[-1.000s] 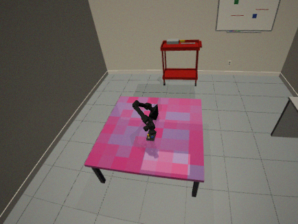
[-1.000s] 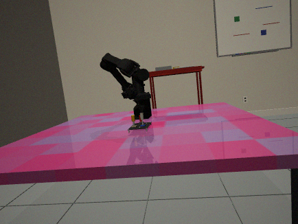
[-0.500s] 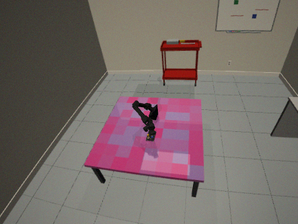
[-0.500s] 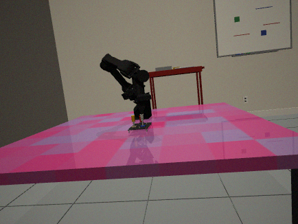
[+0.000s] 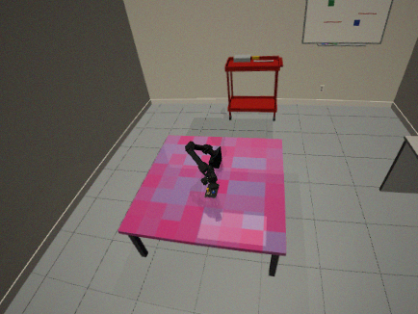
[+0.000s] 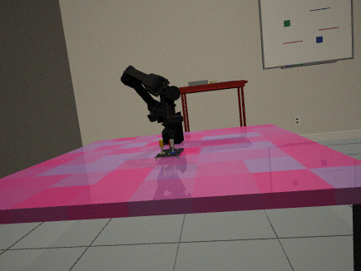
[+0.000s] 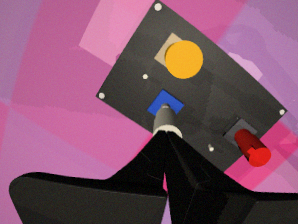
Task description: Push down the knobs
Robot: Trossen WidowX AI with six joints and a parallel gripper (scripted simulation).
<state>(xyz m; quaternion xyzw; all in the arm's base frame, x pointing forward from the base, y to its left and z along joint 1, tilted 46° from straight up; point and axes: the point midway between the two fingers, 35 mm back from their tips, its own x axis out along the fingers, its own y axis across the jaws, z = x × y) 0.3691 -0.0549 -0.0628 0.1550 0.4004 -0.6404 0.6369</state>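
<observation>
The dark circuit board [image 5: 211, 196] [image 6: 160, 155] [image 7: 215, 90] stands on short legs. In the wrist view, a yellow knob [image 7: 184, 59] [image 6: 161, 144] is over a tan potentiometer [image 7: 163, 51]; the exterior view shows a thinner shaft under it. A grey-white knob [image 7: 165, 120] [image 6: 171, 143] stands over the blue potentiometer [image 7: 164, 98]; any gap beneath it is too small to tell. A red knob [image 7: 247, 142] stands over a dark grey potentiometer [image 7: 234, 128]. My gripper [image 7: 164, 137] is shut, nothing between its fingers. Its tips are at the top of the grey-white knob, partly hiding it; contact is unclear.
The board stands on the pink and purple patchwork table [image 5: 159, 212] [image 6: 104, 179]. The arm's base [image 5: 216, 158] is behind the board. Small white pins [image 7: 145, 76] [image 7: 211, 148] stand on the board. A red cart [image 5: 252, 103] is by the back wall.
</observation>
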